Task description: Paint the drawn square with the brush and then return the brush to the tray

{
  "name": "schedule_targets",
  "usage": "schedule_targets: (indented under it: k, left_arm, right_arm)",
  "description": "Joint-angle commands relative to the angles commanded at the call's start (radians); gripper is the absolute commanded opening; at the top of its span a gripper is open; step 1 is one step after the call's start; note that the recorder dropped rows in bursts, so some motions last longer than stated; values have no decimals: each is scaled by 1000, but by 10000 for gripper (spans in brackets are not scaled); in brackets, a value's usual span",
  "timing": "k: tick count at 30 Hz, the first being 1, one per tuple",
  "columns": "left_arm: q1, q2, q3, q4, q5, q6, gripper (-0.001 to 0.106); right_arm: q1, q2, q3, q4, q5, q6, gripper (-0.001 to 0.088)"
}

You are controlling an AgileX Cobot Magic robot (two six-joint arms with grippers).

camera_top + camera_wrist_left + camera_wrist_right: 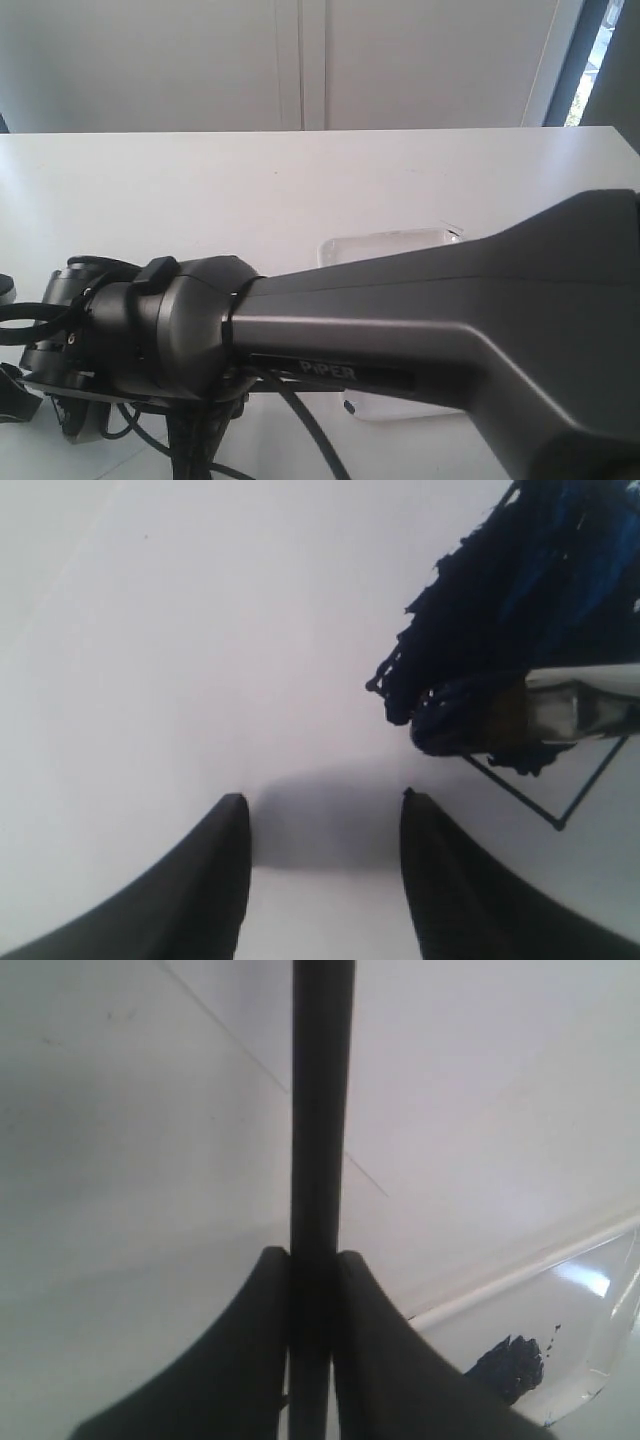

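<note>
In the left wrist view the drawn square (pixel 500 600) is a ragged dark-navy patch, and thin black outline shows at its unpainted corner. The brush's silver ferrule (pixel 585 705) and paint-soaked bristles lie against the patch's edge. My left gripper (pixel 322 796) stands open just above the white paper (pixel 200 660) beside the square, nothing between its fingers. My right gripper (pixel 312 1254) is shut on the brush's black handle (pixel 322 1100). The glossy white tray (pixel 520 1278) with its navy puddle (pixel 510 1365) lies close by. In the exterior view the tray's rim (pixel 390 243) peeks from behind my right arm (pixel 450 320).
My right arm crosses the exterior view from right to left and hides the paper, the brush and most of the tray. Black cables (pixel 300 440) hang beneath it. The white table (pixel 250 180) runs back to a pale wall.
</note>
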Motion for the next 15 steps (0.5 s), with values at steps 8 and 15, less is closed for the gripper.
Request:
schedule_targets:
  k: [8,15]
  left_arm:
    - [0,0,0,-4,0,0,517]
    - [0,0,0,-4,0,0,517]
  right_arm:
    - [0,11,0,-88,3,74,0]
    - [0,11,0,-111,7,93,0]
